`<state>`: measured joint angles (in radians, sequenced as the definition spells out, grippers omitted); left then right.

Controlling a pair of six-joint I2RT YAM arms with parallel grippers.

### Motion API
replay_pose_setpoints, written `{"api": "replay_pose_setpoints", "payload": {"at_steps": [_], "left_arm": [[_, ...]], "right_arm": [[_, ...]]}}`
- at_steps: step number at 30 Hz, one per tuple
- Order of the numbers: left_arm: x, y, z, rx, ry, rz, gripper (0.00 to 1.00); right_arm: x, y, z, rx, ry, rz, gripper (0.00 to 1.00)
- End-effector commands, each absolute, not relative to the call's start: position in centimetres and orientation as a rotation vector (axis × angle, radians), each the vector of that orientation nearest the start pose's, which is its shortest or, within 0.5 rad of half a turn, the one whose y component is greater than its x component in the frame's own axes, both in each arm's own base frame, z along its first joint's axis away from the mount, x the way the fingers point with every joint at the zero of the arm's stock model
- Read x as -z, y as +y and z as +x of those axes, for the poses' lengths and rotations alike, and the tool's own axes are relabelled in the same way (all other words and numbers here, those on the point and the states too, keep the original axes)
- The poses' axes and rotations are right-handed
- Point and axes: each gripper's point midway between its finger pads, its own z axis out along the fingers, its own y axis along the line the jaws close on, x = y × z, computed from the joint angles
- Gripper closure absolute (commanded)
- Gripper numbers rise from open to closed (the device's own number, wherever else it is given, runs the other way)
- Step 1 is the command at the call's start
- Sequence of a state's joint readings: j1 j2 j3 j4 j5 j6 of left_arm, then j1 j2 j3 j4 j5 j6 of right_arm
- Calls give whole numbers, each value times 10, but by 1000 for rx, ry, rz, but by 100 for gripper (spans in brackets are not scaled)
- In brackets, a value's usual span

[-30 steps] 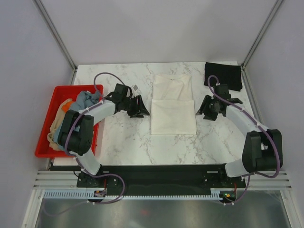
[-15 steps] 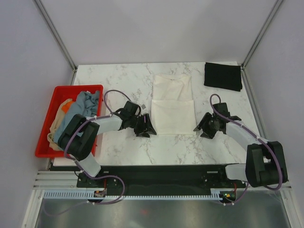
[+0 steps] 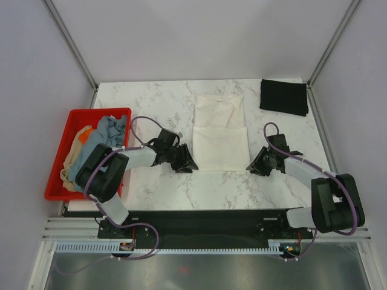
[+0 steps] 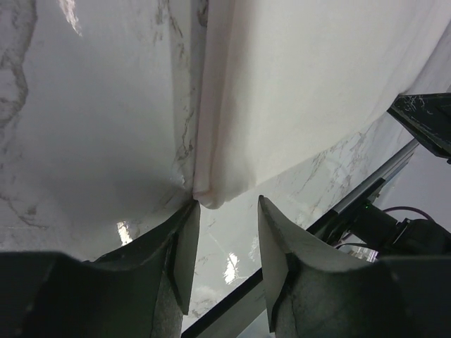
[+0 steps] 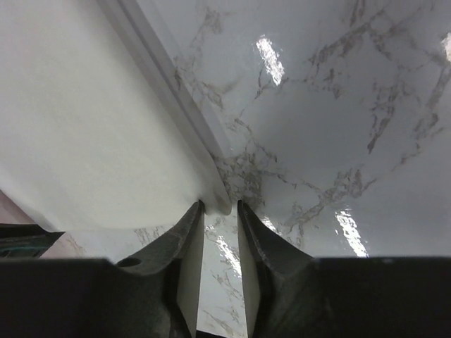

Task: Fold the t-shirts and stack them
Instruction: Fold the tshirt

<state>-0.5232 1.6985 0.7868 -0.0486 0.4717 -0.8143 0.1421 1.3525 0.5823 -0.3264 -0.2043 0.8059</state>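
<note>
Cream t-shirt (image 3: 221, 145), mid-fold: left hand (image 4: 225, 208) and right hand (image 5: 220, 206), both closing, are bracketing its near corners. Next, judged: pinching both, folding away.

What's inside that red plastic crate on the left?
The red plastic crate holds a loose heap of soft cloth: a grey-blue shirt at the far end, an orange shirt beside it, a tan shirt nearer. Whatever lies beneath them is covered.

Just ahead of the left pincer (image 4: 227, 211), whose dark fingers (image 4: 184, 260) look matt, the cream shirt (image 4: 317, 84) is soft matt cloth; the marble-patterned table (image 5: 338, 105) is smooth and glossy.
</note>
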Motion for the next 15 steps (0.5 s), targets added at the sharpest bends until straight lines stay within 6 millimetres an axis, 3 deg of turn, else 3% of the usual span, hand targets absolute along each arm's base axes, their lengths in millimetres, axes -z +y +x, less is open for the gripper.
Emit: {"api": "replay_pose_setpoints", "payload": {"at_steps": [1,7,10,15], "left_arm": [[-13,-262,258,982,2746,-275,54],[-11,-265,256,965,2750,-276,57],[-6,-263,254,940,2761,-303,64],[0,-259,253,903,2768,-337,84]], "right_arm": [[1,89,246,-439,2635,850,69],[6,84,242,-409,2626,848,81],[5,82,242,-400,2620,839,87],[0,86,243,-433,2605,814,99]]}}
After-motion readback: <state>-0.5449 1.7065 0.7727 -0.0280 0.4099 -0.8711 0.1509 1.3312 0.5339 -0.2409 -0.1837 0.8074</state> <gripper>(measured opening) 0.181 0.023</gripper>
